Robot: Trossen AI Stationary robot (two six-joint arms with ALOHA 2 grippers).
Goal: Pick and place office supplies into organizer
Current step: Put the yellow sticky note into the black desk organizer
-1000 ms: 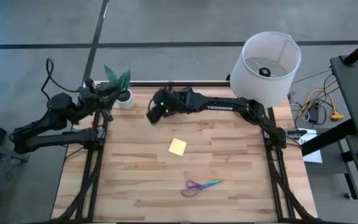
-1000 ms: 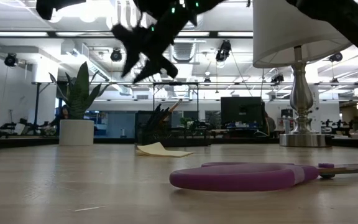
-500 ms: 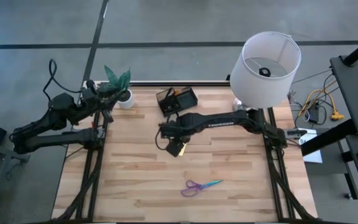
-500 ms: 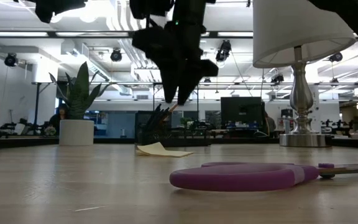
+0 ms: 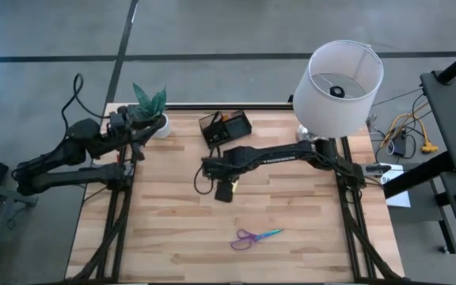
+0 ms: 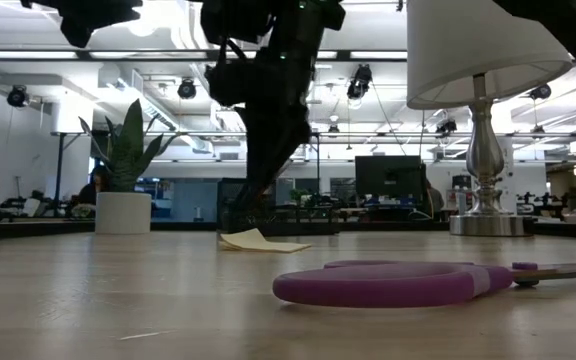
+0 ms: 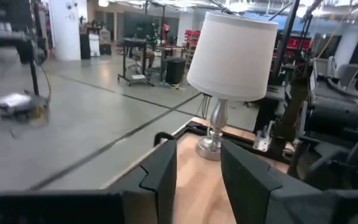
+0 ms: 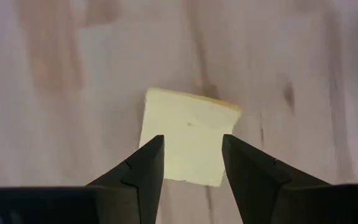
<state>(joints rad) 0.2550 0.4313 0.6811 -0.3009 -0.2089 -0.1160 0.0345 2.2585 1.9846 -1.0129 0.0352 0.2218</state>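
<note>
Right gripper (image 8: 191, 165): you have it poised straight above the sticky-note pad (image 8: 188, 137) near the middle of the table (image 5: 165, 229); fingers spread with a gap between them, nothing pinched, and the pad shows through that gap.
Sticky-note pad: from overhead the gripper hides most of it; at table height only its near edge shows, one corner curled up.
Left gripper (image 7: 197, 174): held above the table's far left corner by the potted plant (image 5: 150, 107), fingers parted and empty.
Organizer (image 5: 225, 127): at the far edge, left of the lamp (image 5: 337, 75); you can see dark pens inside, but not which compartment holds what.
Scissors (image 5: 256, 236): flat near the front edge, well apart from both grippers; the low view cuts off the blades.
</note>
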